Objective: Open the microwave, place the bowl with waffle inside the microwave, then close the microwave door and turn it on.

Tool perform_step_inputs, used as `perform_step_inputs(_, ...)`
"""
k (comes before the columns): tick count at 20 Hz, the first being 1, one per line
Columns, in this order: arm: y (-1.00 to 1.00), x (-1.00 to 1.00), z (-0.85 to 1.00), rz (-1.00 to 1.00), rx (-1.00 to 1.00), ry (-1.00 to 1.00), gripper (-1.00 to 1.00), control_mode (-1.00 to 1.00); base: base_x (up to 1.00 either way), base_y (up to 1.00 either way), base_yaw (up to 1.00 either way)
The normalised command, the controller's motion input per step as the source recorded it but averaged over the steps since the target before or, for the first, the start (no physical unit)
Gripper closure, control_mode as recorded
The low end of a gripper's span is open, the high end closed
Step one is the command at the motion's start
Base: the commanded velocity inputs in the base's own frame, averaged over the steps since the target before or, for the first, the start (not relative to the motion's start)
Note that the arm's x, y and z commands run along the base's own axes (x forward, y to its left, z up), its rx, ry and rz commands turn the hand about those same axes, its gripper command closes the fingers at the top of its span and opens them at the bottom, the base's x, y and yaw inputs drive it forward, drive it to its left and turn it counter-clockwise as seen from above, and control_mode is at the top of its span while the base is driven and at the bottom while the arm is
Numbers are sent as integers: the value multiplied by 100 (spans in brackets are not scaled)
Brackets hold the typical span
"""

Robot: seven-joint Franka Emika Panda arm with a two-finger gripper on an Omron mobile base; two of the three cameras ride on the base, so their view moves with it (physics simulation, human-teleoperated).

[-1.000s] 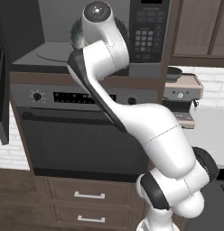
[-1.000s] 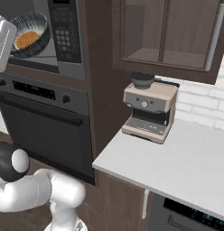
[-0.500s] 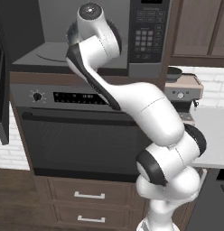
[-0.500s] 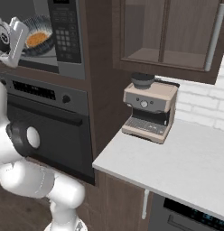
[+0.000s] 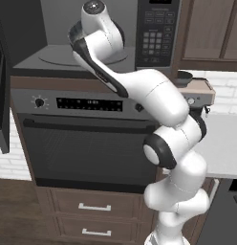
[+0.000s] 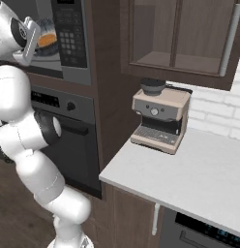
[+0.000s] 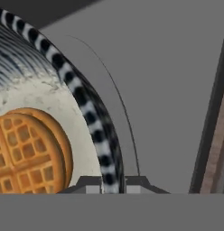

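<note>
Bowl (image 7: 50, 90) with the waffle (image 7: 28, 153) sits inside the microwave (image 5: 158, 33), its rim pinched tight in the hand (image 7: 113, 182).

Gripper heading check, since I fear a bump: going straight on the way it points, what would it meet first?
The gripper, shut on the bowl rim, points into the microwave. Ahead looks like its grey inner wall or floor; depth is unclear.

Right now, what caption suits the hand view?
Gripper pinching the striped bowl rim, waffle inside, above the microwave floor.

cabinets (image 6: 189, 34): dark wood | counter (image 6: 199, 179): pale grey | wall (image 6: 223, 109): white brick
</note>
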Motion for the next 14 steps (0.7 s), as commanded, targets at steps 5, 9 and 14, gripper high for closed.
perform_step_inputs(5, 17, 44, -5, 0, -1, 0, 100, -100, 0, 0, 0)
perform_step_inputs(9, 19, 13, -13, -1, -3, 0, -100, -100, 0, 0, 0)
perform_step_inputs(14, 21, 10, -18, -3, -4, -4, -100, -100, 0, 0, 0)
